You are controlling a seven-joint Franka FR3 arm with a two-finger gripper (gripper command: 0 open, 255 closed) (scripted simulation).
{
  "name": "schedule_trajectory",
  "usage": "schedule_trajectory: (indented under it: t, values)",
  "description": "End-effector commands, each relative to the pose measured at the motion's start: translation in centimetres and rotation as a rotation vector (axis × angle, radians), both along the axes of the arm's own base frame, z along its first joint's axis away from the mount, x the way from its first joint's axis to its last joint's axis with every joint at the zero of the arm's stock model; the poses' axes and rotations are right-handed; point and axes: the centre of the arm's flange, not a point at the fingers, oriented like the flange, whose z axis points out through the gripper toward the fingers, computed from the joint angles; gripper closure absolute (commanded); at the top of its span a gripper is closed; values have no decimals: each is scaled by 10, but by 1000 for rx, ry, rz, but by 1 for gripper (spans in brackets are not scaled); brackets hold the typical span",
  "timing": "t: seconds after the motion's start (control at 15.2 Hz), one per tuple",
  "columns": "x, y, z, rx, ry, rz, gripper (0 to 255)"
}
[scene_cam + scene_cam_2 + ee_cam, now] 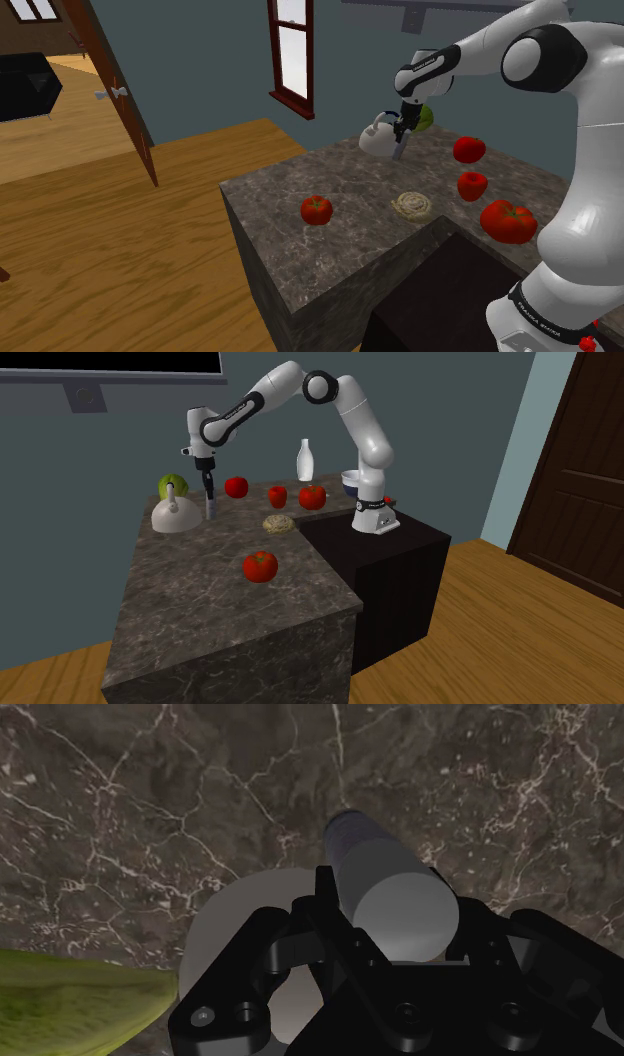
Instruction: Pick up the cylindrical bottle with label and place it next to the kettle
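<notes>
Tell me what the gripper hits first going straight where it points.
Probably the stone counter: the grey bottle clasped in the gripper points at bare counter beside the white kettle, so its lower end would touch first. Kettle clearance is unclear.

Dark marbled counter [280,190] stood on a plank wood floor [120,250] against blue-grey walls [200,70]. In the shoulder view, a red-framed window [291,55] hung at twelve o'clock, and a brown door [120,90] stood open at ten o'clock.
</notes>
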Motion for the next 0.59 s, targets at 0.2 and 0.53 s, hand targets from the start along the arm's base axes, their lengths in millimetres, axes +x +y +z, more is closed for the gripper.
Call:
schedule_trajectory:
  t: [0.2, 0.53]
  values:
    - [0, 0, 0, 0, 0, 0, 0]
    - [-1, -1, 27, 0, 0, 0, 0]
